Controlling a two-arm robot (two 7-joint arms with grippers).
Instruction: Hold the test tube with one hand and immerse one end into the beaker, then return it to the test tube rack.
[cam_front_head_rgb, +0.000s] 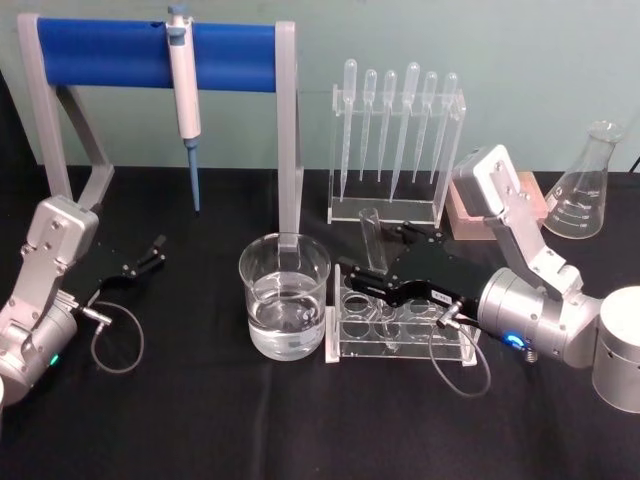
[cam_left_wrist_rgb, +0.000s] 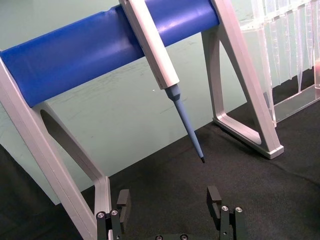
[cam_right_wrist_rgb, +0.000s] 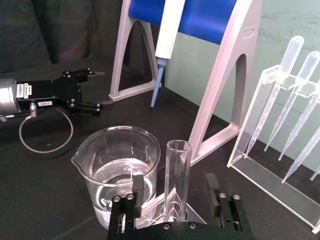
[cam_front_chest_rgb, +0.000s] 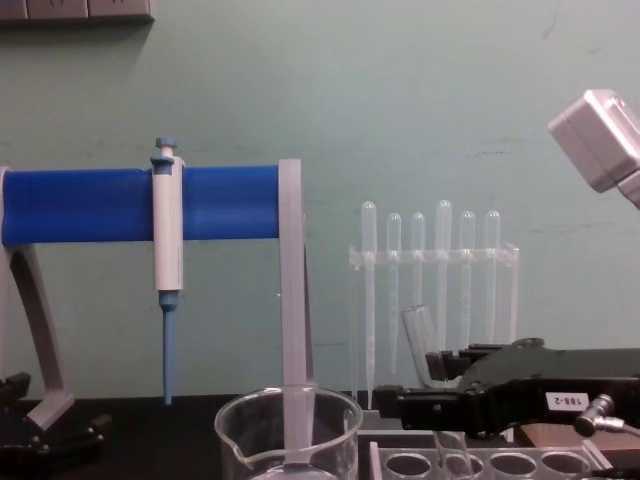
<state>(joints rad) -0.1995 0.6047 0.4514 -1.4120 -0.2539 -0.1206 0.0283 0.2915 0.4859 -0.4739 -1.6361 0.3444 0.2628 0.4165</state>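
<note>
The test tube stands tilted in a clear rack, just right of the beaker, which holds water. My right gripper reaches in from the right and is open, one finger on each side of the tube. In the right wrist view the test tube rises between the fingers with a gap on both sides, and the beaker is close beside it. In the chest view the right gripper sits level with the tube's middle. My left gripper rests open at the table's left.
A blue-barred stand holding a white-and-blue pipette spans the back left; its leg rises just behind the beaker. A rack of plastic pipettes stands behind the tube rack. A conical flask is at the far right.
</note>
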